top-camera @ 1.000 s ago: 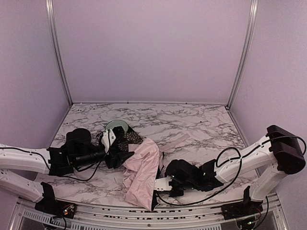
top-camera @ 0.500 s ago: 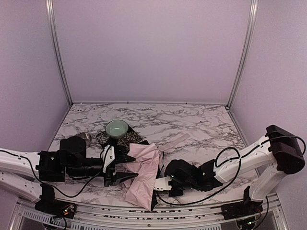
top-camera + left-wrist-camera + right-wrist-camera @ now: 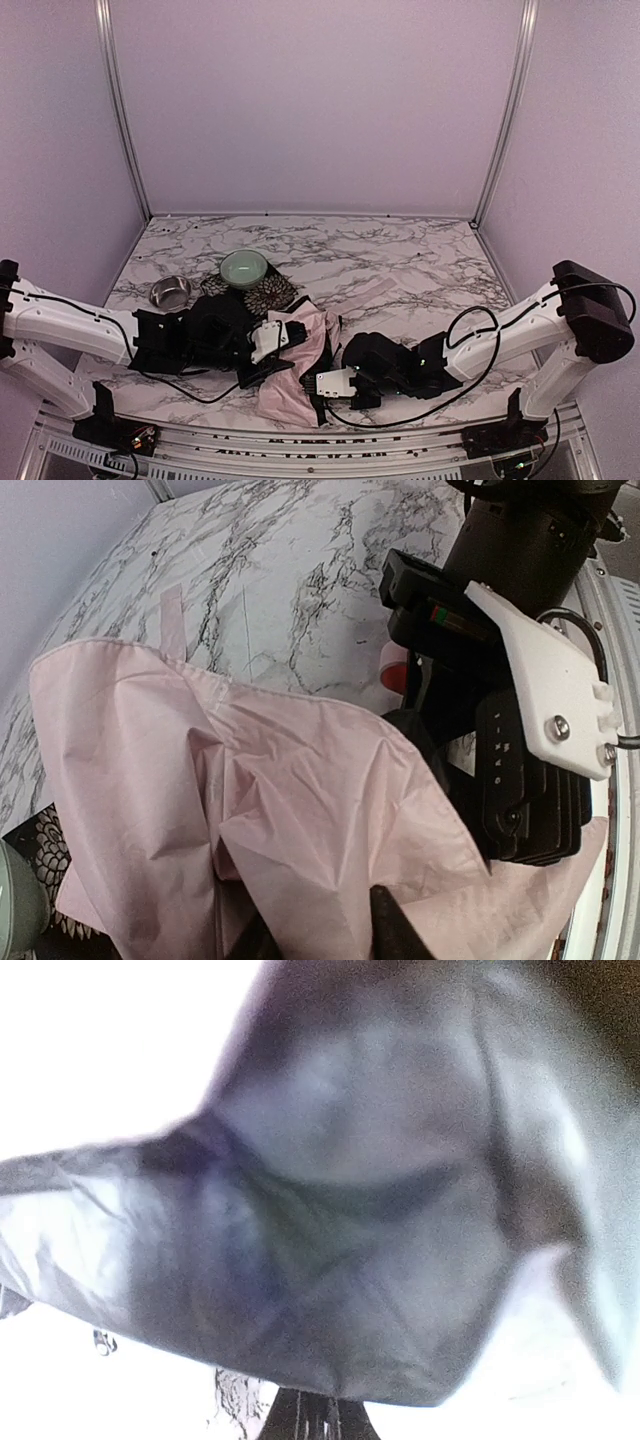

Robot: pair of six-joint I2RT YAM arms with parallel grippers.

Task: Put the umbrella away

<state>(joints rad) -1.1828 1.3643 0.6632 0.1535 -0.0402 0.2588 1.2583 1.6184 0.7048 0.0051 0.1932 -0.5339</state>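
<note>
The umbrella [image 3: 300, 372] lies collapsed on the near middle of the marble tabletop [image 3: 420, 255]. It is a slack heap of thin pale pink fabric, creased into soft ridges and sharp folds, with slivers of black lining along its right edge. A narrow pale pink strip [image 3: 366, 292] of the same cloth trails from it toward the far right, flat on the stone.

The left gripper [image 3: 272, 358] is pushed into the left side of the heap. In its wrist view the pink cloth [image 3: 200, 780] fills most of the frame, matte and finely wrinkled. Two dark fingers show at the bottom edge with a ridge of fabric between them. These jaws are partly open, though I cannot tell whether they are closing on that ridge.

The right gripper [image 3: 322, 390] meets the heap's near right edge, its body blocky black with a white plate screwed to the side [image 3: 545, 695]. Its own view is blurred: cloth hangs close to the lens, grey and shadowed, above two dark tips [image 3: 312, 1418] that look pressed together. These jaws are clenched, though whether fabric is caught in them is not clear.

At the far left of the umbrella a dark mat [image 3: 268, 293] with a lacy floral pattern lies flat and touches the cloth. A smooth pale green bowl [image 3: 244, 268] sits on its far corner. A small shiny metal bowl [image 3: 170, 292] stands to the left of the mat.
</note>
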